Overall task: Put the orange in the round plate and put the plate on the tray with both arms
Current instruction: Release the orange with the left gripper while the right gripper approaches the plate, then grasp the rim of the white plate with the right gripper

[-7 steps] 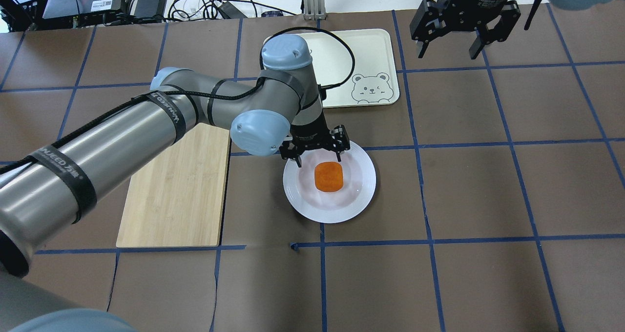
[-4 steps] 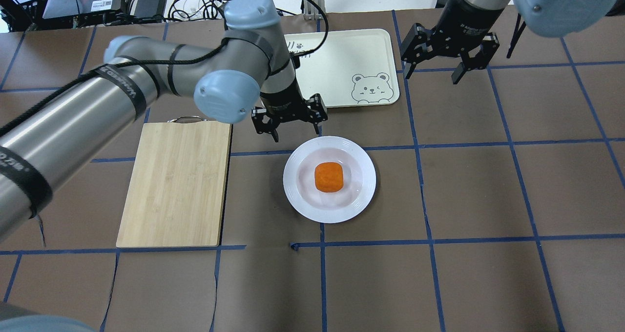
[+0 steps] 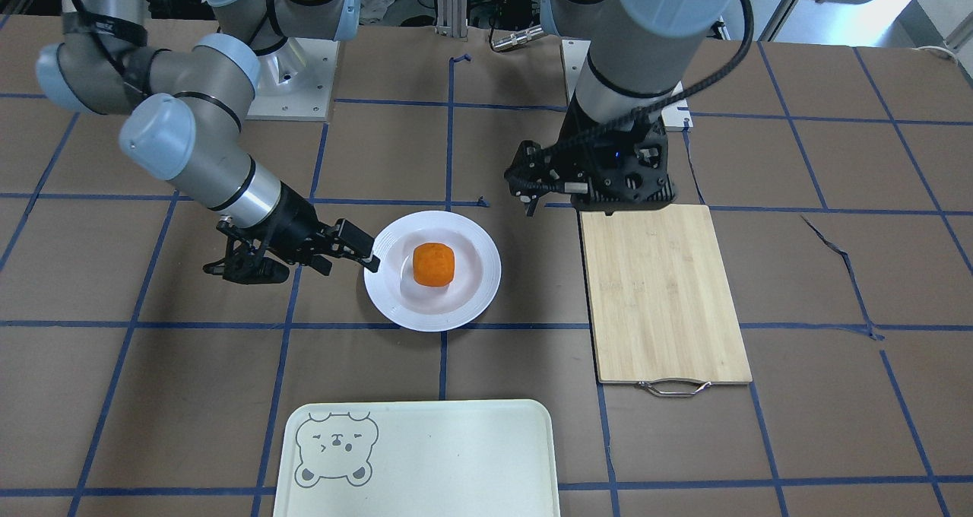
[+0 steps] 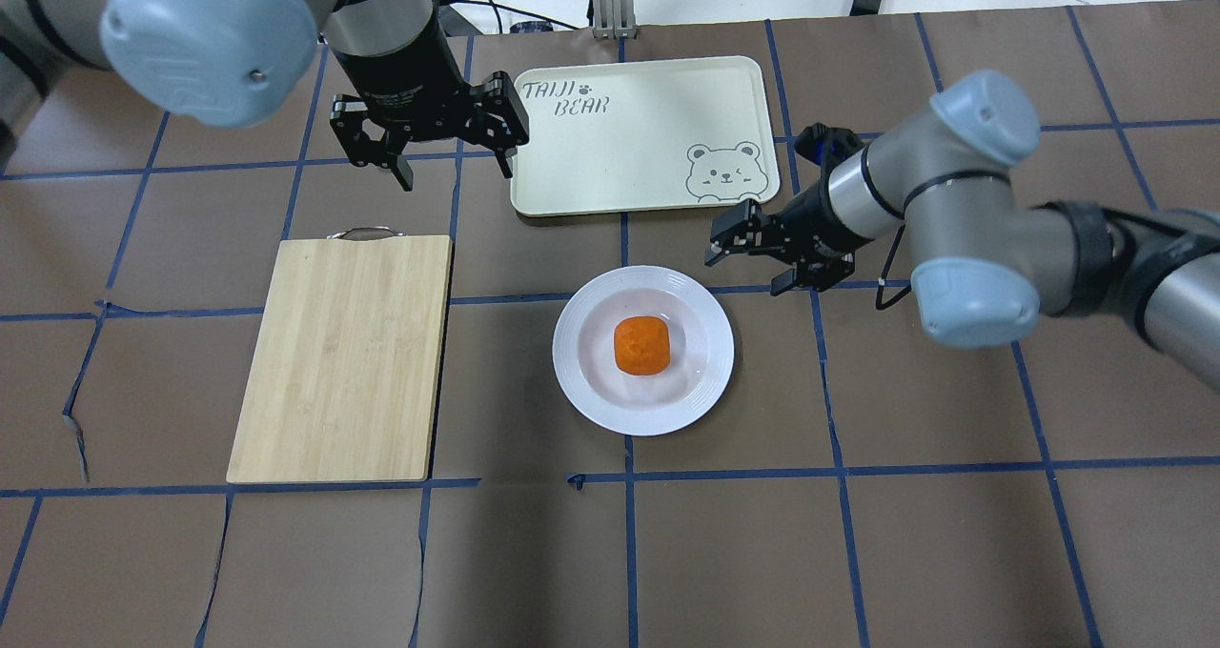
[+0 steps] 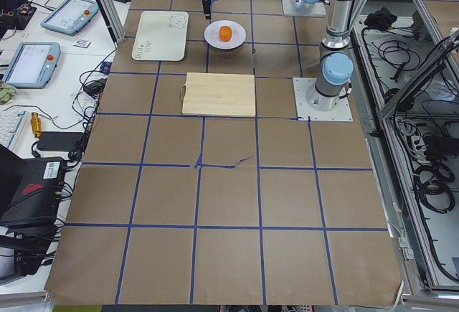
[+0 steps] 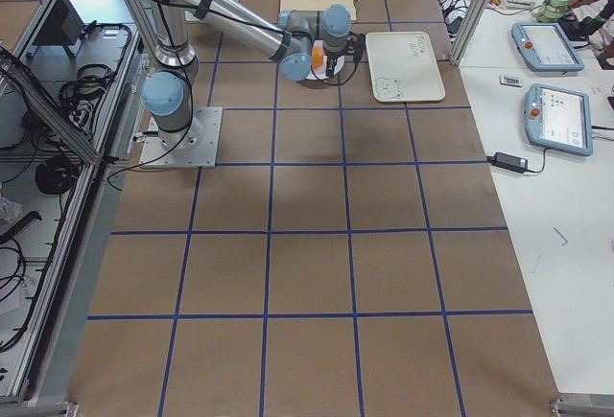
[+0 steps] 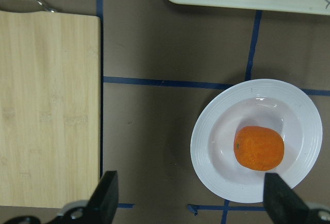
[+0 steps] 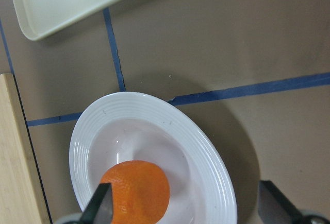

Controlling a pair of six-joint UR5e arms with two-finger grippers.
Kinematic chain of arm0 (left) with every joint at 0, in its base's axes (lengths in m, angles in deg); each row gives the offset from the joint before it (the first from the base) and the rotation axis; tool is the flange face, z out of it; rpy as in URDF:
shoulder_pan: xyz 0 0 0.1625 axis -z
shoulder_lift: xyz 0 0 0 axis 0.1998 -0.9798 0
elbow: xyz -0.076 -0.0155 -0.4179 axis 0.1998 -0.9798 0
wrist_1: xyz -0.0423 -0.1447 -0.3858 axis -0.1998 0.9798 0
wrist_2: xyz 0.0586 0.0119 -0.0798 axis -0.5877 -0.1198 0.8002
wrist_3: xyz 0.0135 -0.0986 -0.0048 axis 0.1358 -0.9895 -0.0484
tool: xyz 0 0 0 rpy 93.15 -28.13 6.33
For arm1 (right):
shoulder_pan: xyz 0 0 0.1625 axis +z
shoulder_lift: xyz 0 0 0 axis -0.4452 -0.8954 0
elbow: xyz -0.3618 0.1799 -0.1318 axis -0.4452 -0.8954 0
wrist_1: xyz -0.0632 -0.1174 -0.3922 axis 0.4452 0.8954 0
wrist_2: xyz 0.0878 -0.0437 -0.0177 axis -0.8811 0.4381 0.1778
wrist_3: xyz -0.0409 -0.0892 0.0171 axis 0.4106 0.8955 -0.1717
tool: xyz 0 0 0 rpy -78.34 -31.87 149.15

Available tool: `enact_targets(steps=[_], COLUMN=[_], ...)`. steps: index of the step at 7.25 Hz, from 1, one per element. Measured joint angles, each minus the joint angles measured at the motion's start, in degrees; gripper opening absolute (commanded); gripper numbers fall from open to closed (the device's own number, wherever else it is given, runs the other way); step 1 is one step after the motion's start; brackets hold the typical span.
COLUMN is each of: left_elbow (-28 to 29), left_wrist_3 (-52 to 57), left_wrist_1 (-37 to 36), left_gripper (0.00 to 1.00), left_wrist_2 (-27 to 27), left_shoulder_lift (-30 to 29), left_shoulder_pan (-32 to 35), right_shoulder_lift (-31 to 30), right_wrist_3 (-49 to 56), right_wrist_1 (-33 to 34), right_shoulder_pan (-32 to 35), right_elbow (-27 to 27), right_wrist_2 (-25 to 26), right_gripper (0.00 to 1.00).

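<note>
While the orange (image 4: 641,345) rests in the round plate's (image 4: 581,381) sunken centre, my right gripper (image 4: 751,265) hangs just beside the plate's rim, fingers spread and empty. My left gripper (image 4: 455,173) hovers well apart from the plate, fingers likewise spread. The tray (image 4: 620,152) lies near the plate, not touching it.

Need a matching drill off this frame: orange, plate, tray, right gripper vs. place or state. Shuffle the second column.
1 orange
2 plate
3 tray
4 right gripper

A nothing on it
B open, at the plate's rim
C off the tray, holding the fruit
D in the plate's centre

Pairs: 1-D, 2-C, 3-A, 4-B
</note>
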Motion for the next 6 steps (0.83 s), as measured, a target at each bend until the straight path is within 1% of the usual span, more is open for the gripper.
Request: enact_targets(steps=[1, 3, 4, 5, 6], left_elbow=[-0.51, -2.75, -4.0, -4.58, -4.52], left_wrist_3=[0.04, 0.1, 1.14, 4.25, 7.54], left_wrist_1=[0.02, -2.03, -3.75, -4.8, -4.55], left_gripper=[1.0, 1.0, 1.0, 1.0, 1.0], left_wrist_2=[-0.53, -0.83, -1.12, -2.35, -3.93], left_shoulder_lift=[1.94, 3.82, 4.62, 5.25, 5.8], left_shoulder_pan=[-0.08, -0.4, -0.7, -1.59, -3.1], right_shoulder_lift=[1.3, 3.76, 4.41, 5.16, 6.01], right_wrist_3=[-0.46, -2.42, -3.15, -3.53, -3.69], right_wrist_1=[8.08, 17.21, 19.69, 20.87, 21.79], right_shoulder_pan=[0.09, 1.21, 1.73, 2.03, 2.17], right_elbow=[5.33, 10.02, 11.21, 11.7, 11.87], right_wrist_2=[-1.67, -2.68, -2.8, -2.84, -2.85], right_gripper=[0.97, 0.96, 0.8, 0.75, 0.75])
